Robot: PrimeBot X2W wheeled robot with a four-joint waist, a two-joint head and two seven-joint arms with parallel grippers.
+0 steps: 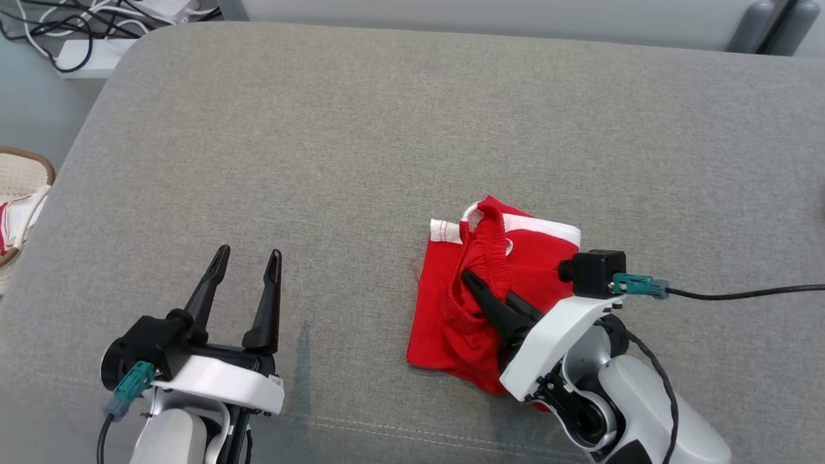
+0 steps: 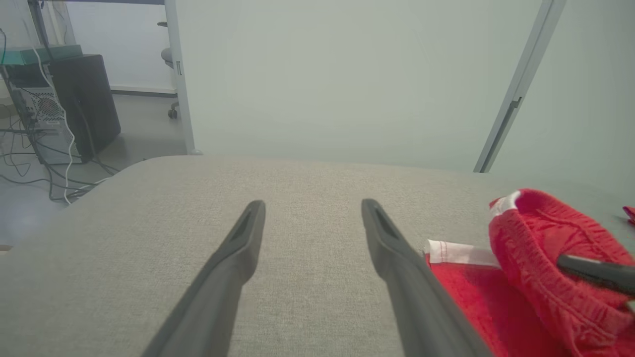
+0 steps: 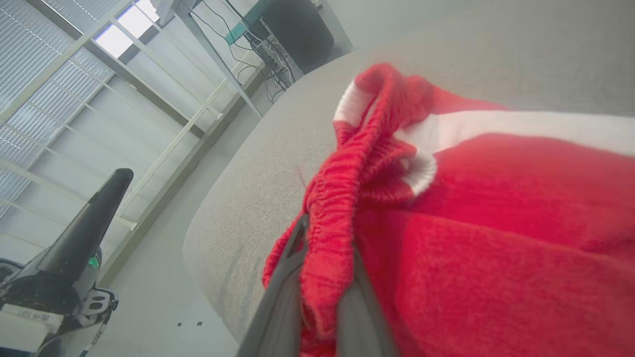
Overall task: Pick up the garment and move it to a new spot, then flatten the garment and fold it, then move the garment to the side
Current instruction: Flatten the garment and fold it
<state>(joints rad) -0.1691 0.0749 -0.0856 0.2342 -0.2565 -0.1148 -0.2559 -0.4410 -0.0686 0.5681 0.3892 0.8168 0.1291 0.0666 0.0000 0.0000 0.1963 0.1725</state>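
A red garment (image 1: pixel 451 322) with white trim lies folded on the grey cushion (image 1: pixel 387 142), right of centre; it also appears at the right of the left wrist view as the garment (image 2: pixel 526 277) and fills much of the right wrist view as the garment (image 3: pixel 496 258). My right gripper (image 1: pixel 490 293) is shut on its gathered elastic waistband (image 1: pixel 491 251), and the band (image 3: pixel 330 233) is pinched between the two fingers, lifted slightly off the folded cloth. My left gripper (image 1: pixel 248 258) stands open over bare cushion, well left of the garment, with nothing between its fingers (image 2: pixel 248 233).
A wicker basket (image 1: pixel 22 193) with cloth in it sits off the cushion's left edge. Cables and a power strip (image 1: pixel 84 55) lie on the floor at the far left. A black cable (image 1: pixel 741 295) runs right from my right wrist. The cushion's far half is bare fabric.
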